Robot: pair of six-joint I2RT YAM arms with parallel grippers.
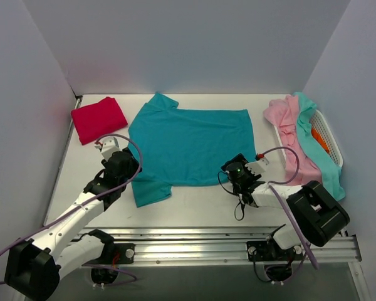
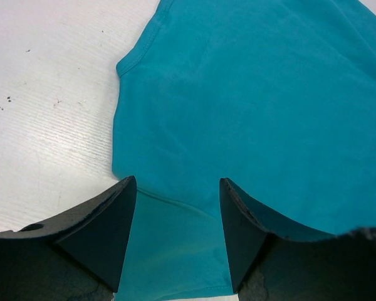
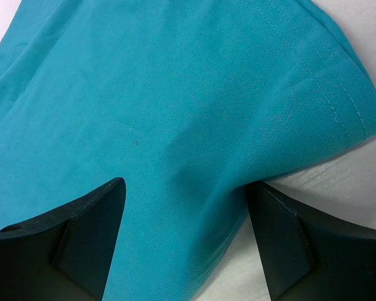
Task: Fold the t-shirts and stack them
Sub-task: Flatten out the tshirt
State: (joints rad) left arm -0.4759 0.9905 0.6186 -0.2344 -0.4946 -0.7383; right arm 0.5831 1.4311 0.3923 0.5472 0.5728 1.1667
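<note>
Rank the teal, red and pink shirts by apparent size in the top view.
Largest: teal t-shirt, spread flat, clearly ahead.
Then pink t-shirt, draped over the basket, and folded red t-shirt: pink looks larger, even though it is partly hidden.

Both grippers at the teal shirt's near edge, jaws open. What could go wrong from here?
1. Left gripper straddles a seam by the near sleeve, so it may pinch only that, not the body of the teal shirt.
2. Right gripper sits where cloth bunches beside the hem; closing could set a crease.
</note>
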